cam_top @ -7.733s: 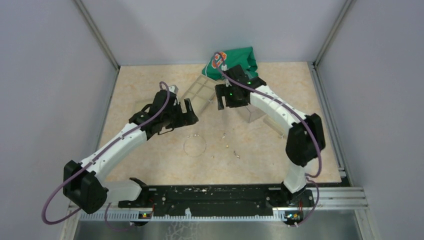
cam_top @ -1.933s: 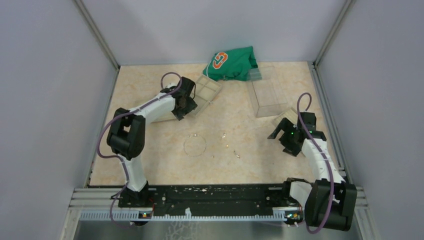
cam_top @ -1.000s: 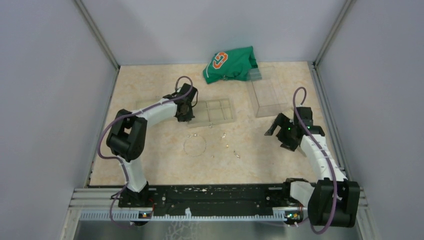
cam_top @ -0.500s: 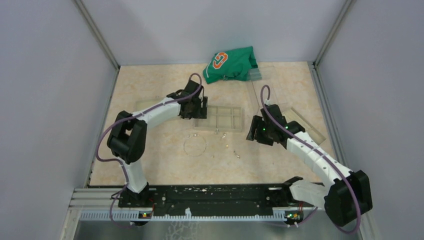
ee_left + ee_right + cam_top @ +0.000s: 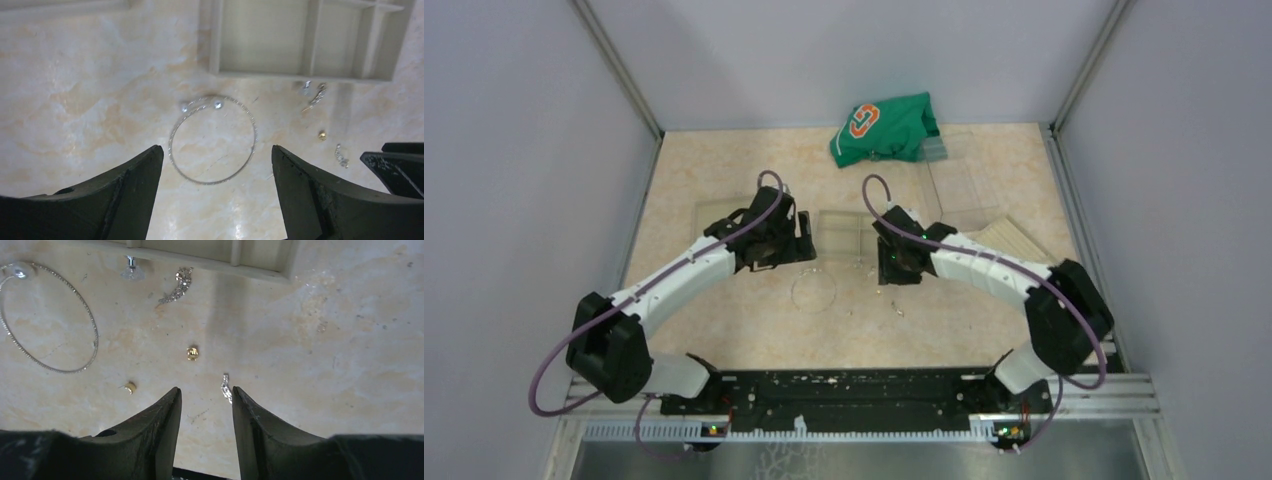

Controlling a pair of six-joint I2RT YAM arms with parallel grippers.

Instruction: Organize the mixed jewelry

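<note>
The left gripper (image 5: 217,151) hangs with fingers wide apart. The hoop (image 5: 211,182) lies flat below the gap, at 7 o'clock of the box (image 5: 300,77). The right gripper (image 5: 206,391) has its fingers slightly apart, clamped on nothing. A silver strip (image 5: 226,386) lies just at its 12 o'clock, a gold stud (image 5: 192,353) beyond, and a gold bit (image 5: 130,387) at 10 o'clock.

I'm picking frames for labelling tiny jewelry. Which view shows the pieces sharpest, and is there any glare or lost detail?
Top view: evenly lit, but the jewelry is mere specks. Left wrist: hoop sharp, soft sheen on the table. Right wrist: sharpest, gold stud crisp; fingers black, detail lost.
</note>
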